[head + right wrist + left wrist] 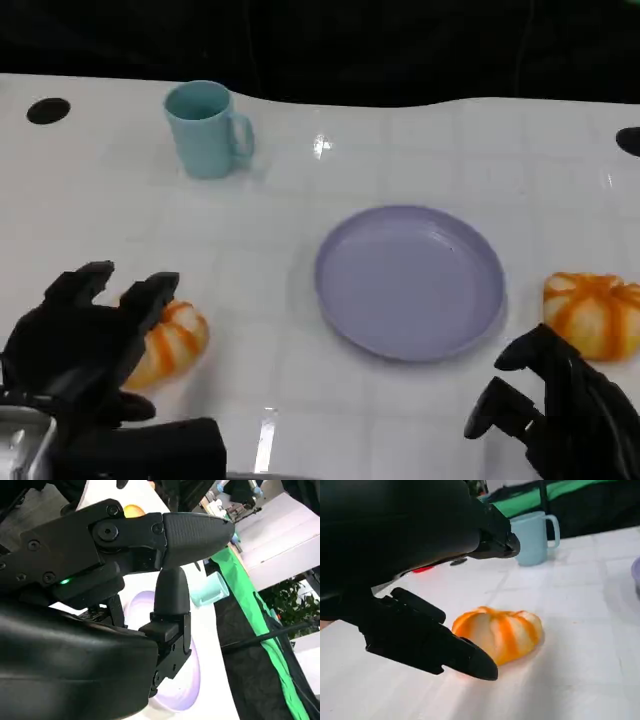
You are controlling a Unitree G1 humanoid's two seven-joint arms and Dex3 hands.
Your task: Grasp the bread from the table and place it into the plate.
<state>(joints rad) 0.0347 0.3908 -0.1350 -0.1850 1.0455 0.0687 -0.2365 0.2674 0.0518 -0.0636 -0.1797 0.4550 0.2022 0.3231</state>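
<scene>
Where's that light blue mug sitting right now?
In the head view the light blue ceramic mug stands upright at the far left of the white table, beyond the round lavender plate, its handle pointing toward the plate's side.

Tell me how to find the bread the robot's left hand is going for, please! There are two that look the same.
Start at the big purple plate in the middle of the white table. Go toward the side where the light blue mug stands, then come closer to the robot. The orange-and-white striped bread lies there with the left hand open right over it; its twin sits across the plate by the right hand.
</scene>
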